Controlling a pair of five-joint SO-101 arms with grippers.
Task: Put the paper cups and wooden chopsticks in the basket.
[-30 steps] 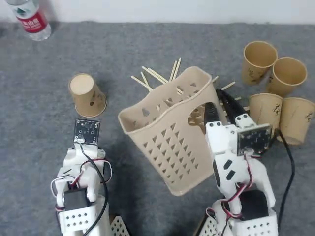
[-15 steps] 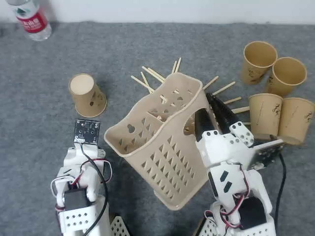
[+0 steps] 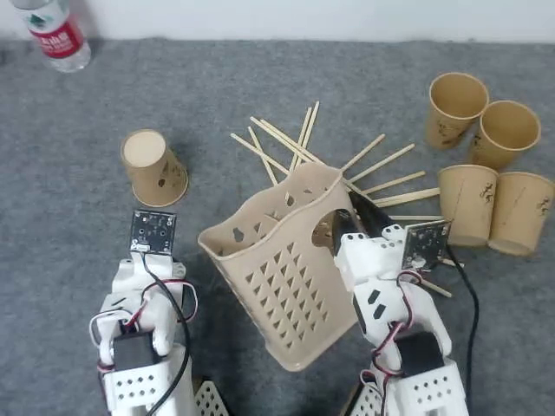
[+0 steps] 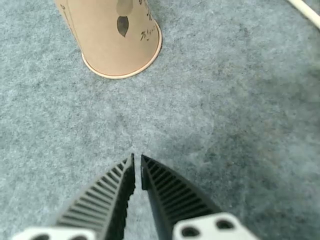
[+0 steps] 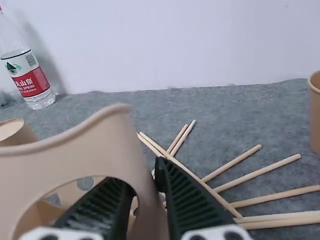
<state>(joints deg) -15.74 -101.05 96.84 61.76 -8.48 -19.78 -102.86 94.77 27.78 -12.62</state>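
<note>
Your right end effector (image 3: pixel 351 217) pinches the tilted basket (image 3: pixel 277 277) by one wall (a thin hold), so it may slip and scatter the chopsticks (image 3: pixel 381 160) at its 12 o'clock.

Brown paper cups (image 3: pixel 468 204): quantity five, four grouped at the right and one single cup (image 3: pixel 153 163) at the left. Thin wooden chopsticks (image 3: pixel 381 163): at least ten countable sticks, fanned out on the far side of the basket and to its right; the exact total cannot be fixed, since the basket covers part of the spread. Beige perforated plastic basket (image 3: pixel 286 277): quantity one, centre. Clear plastic water bottle with red label (image 3: pixel 54 33): quantity one, far left corner. White robot arms: quantity two, left arm (image 3: pixel 143 321) and right arm (image 3: pixel 390 303), both at the near edge.
</note>
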